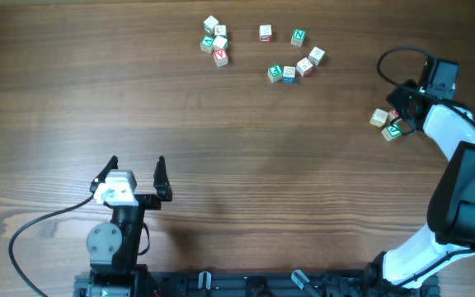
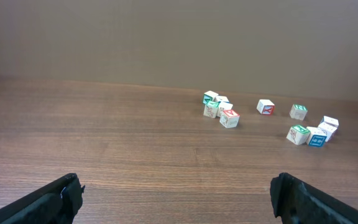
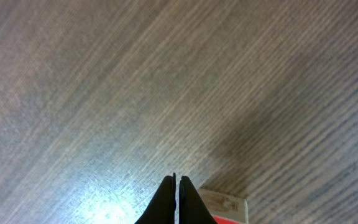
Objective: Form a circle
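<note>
Overhead: right pincer is sitting just beside three stray blocks, well apart from the main blocks to its left; right arm's nearer. Left pincer is sitting far off, jaws apart. Left wrist: showing main blocks only. Right wrist: jaws are pressing together, empty; one block prob. touching them.
</note>
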`<action>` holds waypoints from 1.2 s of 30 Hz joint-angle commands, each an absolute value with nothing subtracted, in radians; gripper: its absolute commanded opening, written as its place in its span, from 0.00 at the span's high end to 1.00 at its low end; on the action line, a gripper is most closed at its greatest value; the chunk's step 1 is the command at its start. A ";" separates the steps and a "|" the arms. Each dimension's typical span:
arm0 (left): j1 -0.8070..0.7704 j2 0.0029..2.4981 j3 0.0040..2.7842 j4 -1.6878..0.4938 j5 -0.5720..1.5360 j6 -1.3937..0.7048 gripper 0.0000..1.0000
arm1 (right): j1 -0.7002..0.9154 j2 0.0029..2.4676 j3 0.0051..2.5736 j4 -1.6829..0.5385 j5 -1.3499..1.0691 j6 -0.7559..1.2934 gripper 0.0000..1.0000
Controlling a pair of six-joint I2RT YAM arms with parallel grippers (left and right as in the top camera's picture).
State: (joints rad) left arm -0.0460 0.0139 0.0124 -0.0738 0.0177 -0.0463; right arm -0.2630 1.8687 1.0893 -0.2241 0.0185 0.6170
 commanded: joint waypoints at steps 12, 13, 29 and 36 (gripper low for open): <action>-0.051 0.006 0.006 -0.075 0.033 -0.053 0.00 | -0.263 1.892 1.159 -0.241 0.083 0.587 0.95; -0.051 0.006 0.006 -0.075 0.033 -0.053 0.00 | -0.263 1.893 1.159 -0.247 0.082 0.587 0.95; -0.051 0.006 0.006 -0.075 0.033 -0.053 0.00 | -0.263 1.893 1.159 -0.369 0.084 0.602 0.95; -0.051 0.006 0.006 -0.075 0.033 -0.053 0.00 | -0.263 1.893 1.159 -0.370 0.091 0.601 0.95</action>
State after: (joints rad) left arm -0.0460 0.0139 0.0120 -0.0738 0.0177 -0.0463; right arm -0.2630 1.8748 1.1427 -0.3737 0.0864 0.6006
